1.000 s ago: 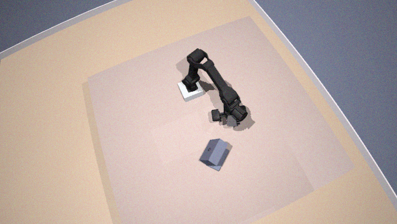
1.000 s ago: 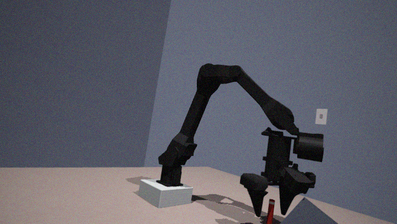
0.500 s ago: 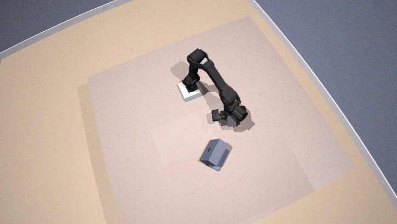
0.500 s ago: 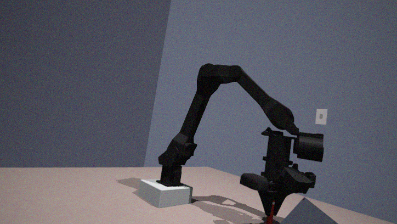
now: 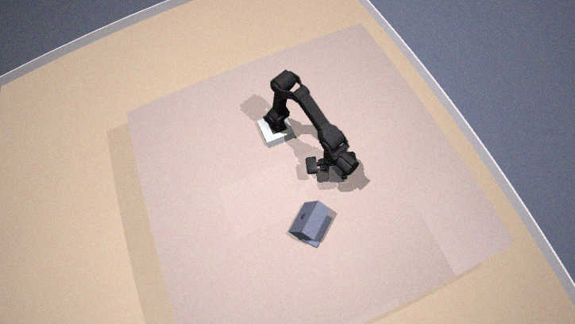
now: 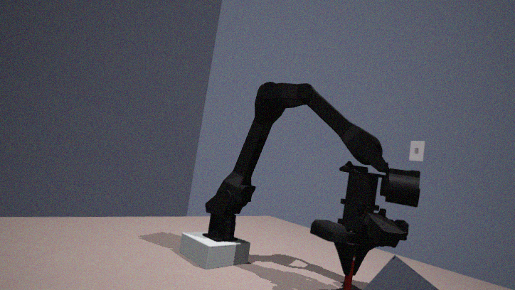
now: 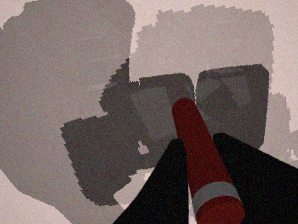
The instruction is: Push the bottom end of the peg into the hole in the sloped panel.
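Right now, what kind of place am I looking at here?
Probably a robot test bench: one black arm bolted to a pale block on a bare pink table, its claw shut on a red peg, beside a grey sloped panel with one hole.

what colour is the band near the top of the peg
Grey, on a red peg; the wrist view shows it best.

A black robot arm (image 5: 310, 116) reaches from its white base (image 5: 275, 134) toward frame centre, its gripper (image 5: 330, 171) low over the pink mat (image 5: 201, 181), above a grey sloped panel (image 5: 311, 223).
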Action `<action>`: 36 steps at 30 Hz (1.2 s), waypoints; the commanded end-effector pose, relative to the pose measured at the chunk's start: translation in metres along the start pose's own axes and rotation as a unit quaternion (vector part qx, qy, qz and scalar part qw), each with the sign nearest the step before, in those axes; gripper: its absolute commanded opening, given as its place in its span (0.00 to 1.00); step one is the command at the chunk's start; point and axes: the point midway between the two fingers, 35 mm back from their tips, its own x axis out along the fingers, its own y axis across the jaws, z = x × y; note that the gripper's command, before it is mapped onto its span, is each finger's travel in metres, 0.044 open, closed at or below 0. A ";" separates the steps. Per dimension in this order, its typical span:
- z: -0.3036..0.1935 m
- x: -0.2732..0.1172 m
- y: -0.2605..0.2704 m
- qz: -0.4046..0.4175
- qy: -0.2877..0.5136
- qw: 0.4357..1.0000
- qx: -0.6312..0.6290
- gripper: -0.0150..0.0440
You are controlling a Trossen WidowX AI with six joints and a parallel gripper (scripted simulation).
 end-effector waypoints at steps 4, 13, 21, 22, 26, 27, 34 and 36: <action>0.003 -0.036 0.003 0.005 -0.009 1.000 0.001 0.25; -0.001 -0.072 0.001 0.004 -0.009 1.000 0.003 0.25; 0.000 -0.072 -0.002 0.010 -0.006 1.000 0.005 0.25; 0.001 -0.072 -0.002 0.012 -0.005 1.000 0.006 0.25; 0.004 -0.071 -0.005 0.020 -0.002 1.000 0.010 0.25; 0.004 -0.071 -0.006 0.022 -0.001 1.000 0.010 0.25; 0.009 -0.070 -0.011 0.035 0.005 0.999 0.016 0.25; 0.011 -0.070 -0.012 0.039 0.006 0.999 0.018 0.25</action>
